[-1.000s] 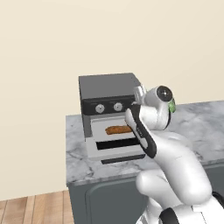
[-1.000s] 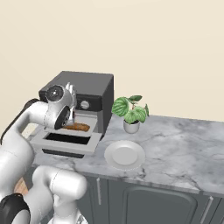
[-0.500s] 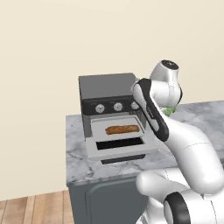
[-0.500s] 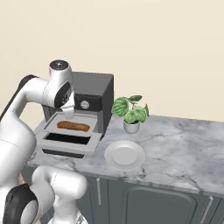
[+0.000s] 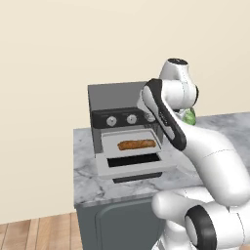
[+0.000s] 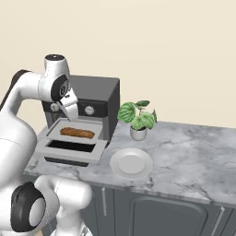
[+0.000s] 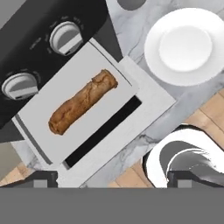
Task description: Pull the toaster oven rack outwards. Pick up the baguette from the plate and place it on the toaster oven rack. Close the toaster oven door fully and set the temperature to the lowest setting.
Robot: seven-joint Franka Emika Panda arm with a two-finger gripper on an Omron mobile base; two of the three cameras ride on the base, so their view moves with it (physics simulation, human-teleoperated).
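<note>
Two base cameras behind, either side, sharing the toaster oven [image 5: 128,128]; hand camera straight down, close above.

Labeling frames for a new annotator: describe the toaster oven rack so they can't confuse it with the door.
Find the dark grey toaster oven on the marble counter. Two light-grey panels jut from its front. The toaster oven rack is the upper, plain one carrying the baguette; the toaster oven door lies below it and has a dark window.
</note>
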